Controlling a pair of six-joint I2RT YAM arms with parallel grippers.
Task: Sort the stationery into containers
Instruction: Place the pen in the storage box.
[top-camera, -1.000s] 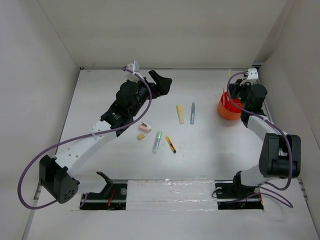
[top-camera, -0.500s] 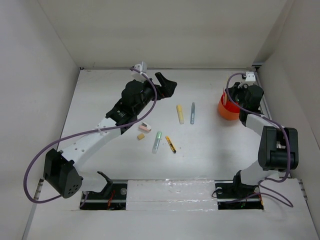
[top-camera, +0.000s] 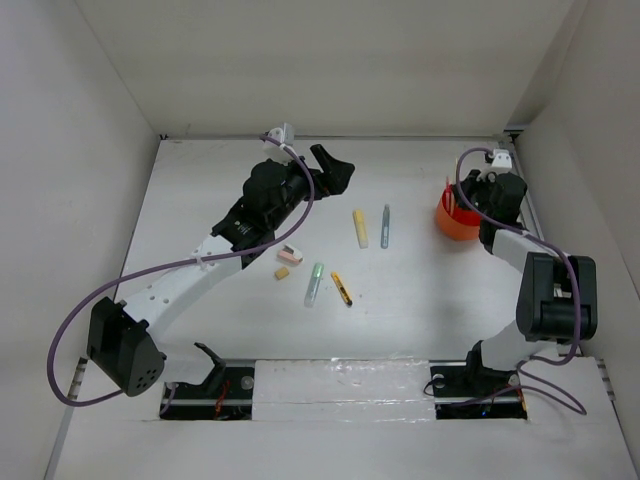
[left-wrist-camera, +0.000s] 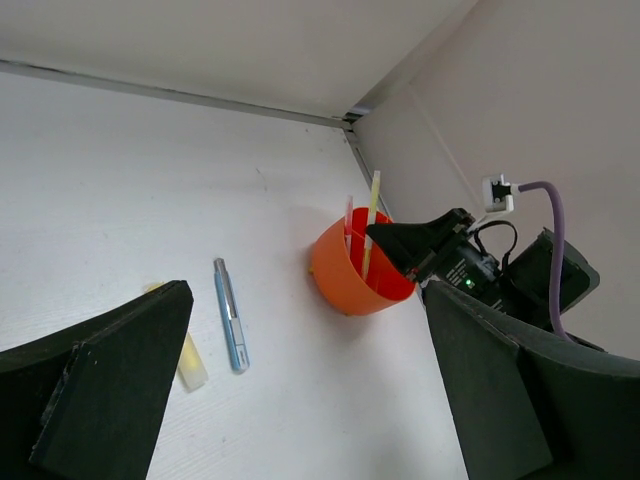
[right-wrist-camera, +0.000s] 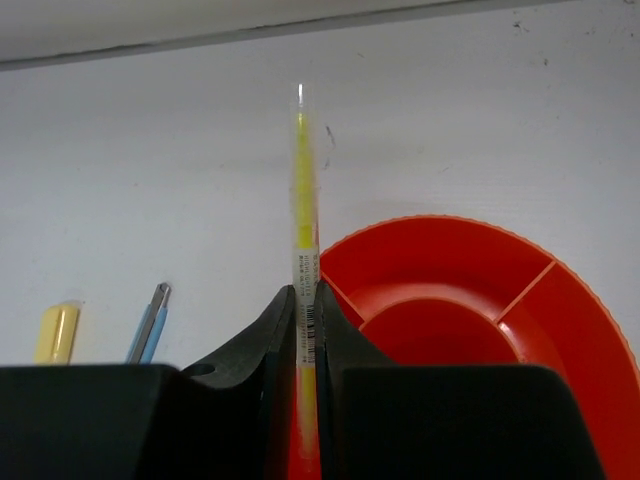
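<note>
1. Overhead, the pot (top-camera: 458, 222) sits at 2 o'clock on the table (top-camera: 200, 190), close to the right wall.
2. The right gripper (right-wrist-camera: 304, 300) hangs at the pot's 1 o'clock edge. Its jaws are drawn almost together and pinch a thin yellow pen (right-wrist-camera: 303, 190), which stands nearly upright.
3. In the left wrist view the yellow pen's lower end dips inside the pot, just beside a red pen (left-wrist-camera: 348, 222) standing there. Which compartment either pen is in cannot be told. In the right wrist view the pot shows a round middle well and outer sections split by a ridge.
4. The left gripper (top-camera: 333, 170) is at 12 o'clock on the table. Its jaws are spread wide with nothing between them.
5. A yellow marker (top-camera: 360, 228) and a grey-blue pen (top-camera: 385, 226) lie side by side, apart, at 9 o'clock from the pot.
6. A green marker (top-camera: 314, 284) and a yellow-black pen (top-camera: 342, 289) lie near each other at 7 o'clock from the yellow marker.
7. A pink eraser (top-camera: 290, 255) lies at 10 o'clock from the green marker, with a tan eraser (top-camera: 282, 272) just beside it at its 7 o'clock.
</note>
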